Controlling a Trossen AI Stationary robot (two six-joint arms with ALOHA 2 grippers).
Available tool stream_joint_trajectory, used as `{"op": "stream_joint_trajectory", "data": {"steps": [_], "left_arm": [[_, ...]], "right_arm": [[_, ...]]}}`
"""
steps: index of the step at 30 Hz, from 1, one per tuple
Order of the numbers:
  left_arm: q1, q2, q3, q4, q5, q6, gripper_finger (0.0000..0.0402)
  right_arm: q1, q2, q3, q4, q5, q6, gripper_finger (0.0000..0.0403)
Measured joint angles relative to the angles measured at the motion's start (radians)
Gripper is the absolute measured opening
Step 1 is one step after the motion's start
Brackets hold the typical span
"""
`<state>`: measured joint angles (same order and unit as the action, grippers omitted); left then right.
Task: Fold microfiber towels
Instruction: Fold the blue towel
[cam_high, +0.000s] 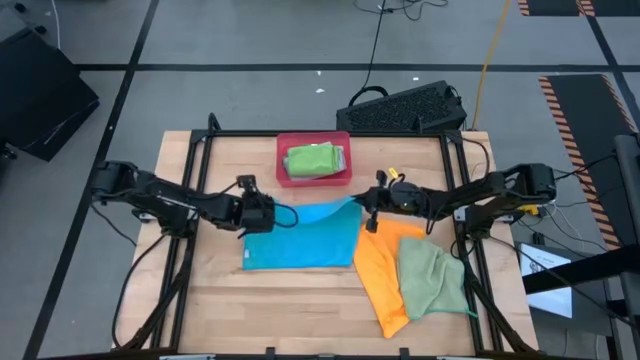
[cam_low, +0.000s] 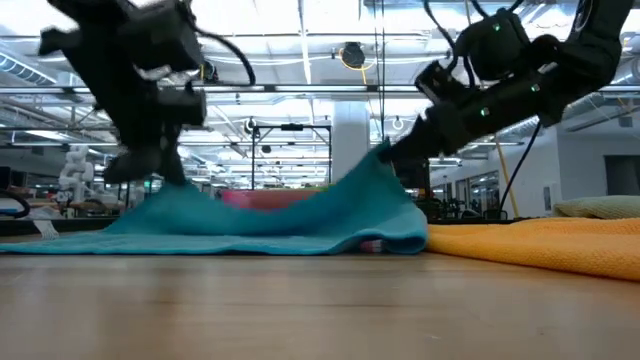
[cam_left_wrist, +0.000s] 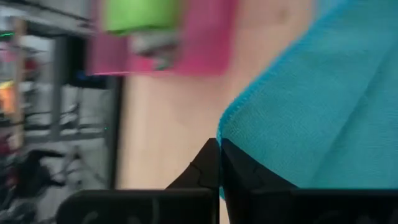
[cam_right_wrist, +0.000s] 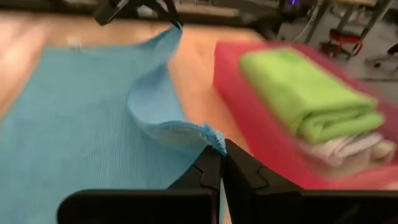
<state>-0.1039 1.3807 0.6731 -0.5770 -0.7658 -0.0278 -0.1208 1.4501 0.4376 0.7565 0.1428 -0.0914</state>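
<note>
A bright blue towel (cam_high: 305, 238) lies spread on the table's middle. My left gripper (cam_high: 268, 215) is shut on its far left corner, my right gripper (cam_high: 360, 203) shut on its far right corner. An orange towel (cam_high: 385, 270) and a pale green towel (cam_high: 430, 275) lie flat at the right. A folded green towel (cam_high: 312, 158) rests on a light grey one in the pink-red tray (cam_high: 283, 150). My left gripper pinches the blue towel's far left corner (cam_left_wrist: 231, 144) between its two fingers, lifted a little off the table. My right gripper pinches the towel's far right corner (cam_right_wrist: 208, 138) between its two fingers, raised higher; the cloth (cam_low: 375, 175) slopes down from it to the table.
The tray (cam_right_wrist: 261, 134) stands just beyond the blue towel at the far edge. A black keyboard-like case (cam_high: 405, 108) lies beyond the table. The table's near left part (cam_high: 230, 310) is bare wood.
</note>
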Motion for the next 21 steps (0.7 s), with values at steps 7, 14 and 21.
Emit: {"op": "stream_joint_trajectory", "data": {"steps": [7, 14, 21], "left_arm": [[-0.164, -0.110, 0.147, -0.336, -0.137, -0.318, 0.0003], [-0.470, -0.191, 0.278, -0.394, -0.136, -0.455, 0.0003], [-0.808, -0.190, 0.445, -0.275, -0.136, -0.448, 0.0002]], "right_arm": [[0.029, -0.121, 0.049, -0.017, -0.042, 0.008, 0.0002], [0.237, -0.234, 0.145, -0.198, 0.090, 0.006, 0.0002], [0.523, -0.239, 0.272, -0.201, 0.236, -0.029, 0.0002]]}}
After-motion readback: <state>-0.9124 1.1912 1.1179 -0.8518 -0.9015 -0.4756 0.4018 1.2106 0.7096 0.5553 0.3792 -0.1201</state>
